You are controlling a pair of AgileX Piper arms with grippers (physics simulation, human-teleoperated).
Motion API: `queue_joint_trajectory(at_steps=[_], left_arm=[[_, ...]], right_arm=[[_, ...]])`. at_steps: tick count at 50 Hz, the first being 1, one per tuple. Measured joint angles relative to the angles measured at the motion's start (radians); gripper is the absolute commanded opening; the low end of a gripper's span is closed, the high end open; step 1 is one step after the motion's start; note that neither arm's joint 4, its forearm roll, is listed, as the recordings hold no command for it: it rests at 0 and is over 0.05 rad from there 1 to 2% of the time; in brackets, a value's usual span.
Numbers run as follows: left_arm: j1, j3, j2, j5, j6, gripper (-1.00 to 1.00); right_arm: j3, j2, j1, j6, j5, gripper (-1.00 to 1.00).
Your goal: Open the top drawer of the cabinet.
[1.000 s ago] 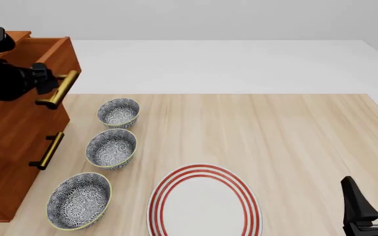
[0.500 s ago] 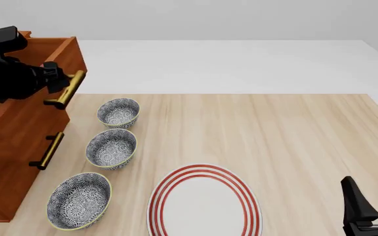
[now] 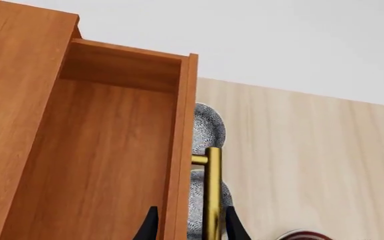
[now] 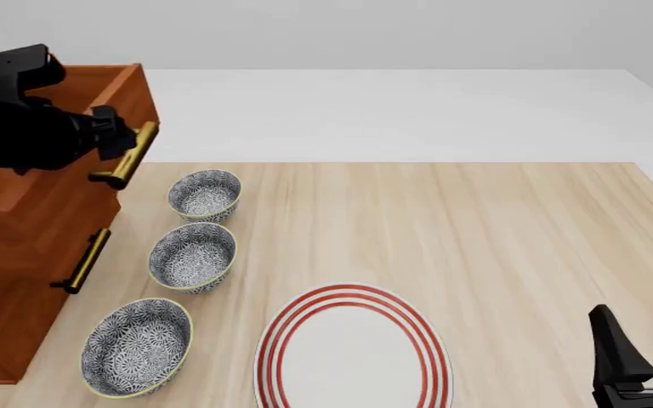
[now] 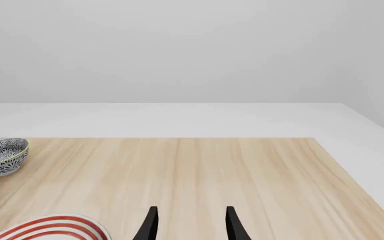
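The cabinet (image 4: 20,280) stands at the table's left edge. Its top drawer (image 4: 88,82) is pulled partway out, and its wooden inside (image 3: 98,165) shows in the left wrist view. My left gripper (image 4: 116,140) is at the drawer's brass handle (image 4: 132,157). In the wrist view the handle (image 3: 212,190) and the drawer front lie between the spread fingers of the left gripper (image 3: 192,227). My right gripper (image 4: 648,357) stays open and holds nothing at the near right corner, far from the cabinet; it also shows in its own wrist view (image 5: 190,225).
Three patterned bowls (image 4: 204,194), (image 4: 193,255), (image 4: 136,344) line up just right of the cabinet, under the drawer's path. A red-ringed plate (image 4: 355,348) lies front centre. A lower drawer handle (image 4: 86,259) juts from the cabinet front.
The top drawer has slid further out to the right, with my left gripper moving along at its handle. The right arm has not moved.
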Motion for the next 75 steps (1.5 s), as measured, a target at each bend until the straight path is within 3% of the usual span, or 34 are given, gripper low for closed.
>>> queue_joint_trajectory(at_steps=[75], left_arm=[[-0.089,0.015,-0.002,-0.049,-0.036,1.00]], right_arm=[[0.000,0.000,0.000,0.000,0.000,1.00]])
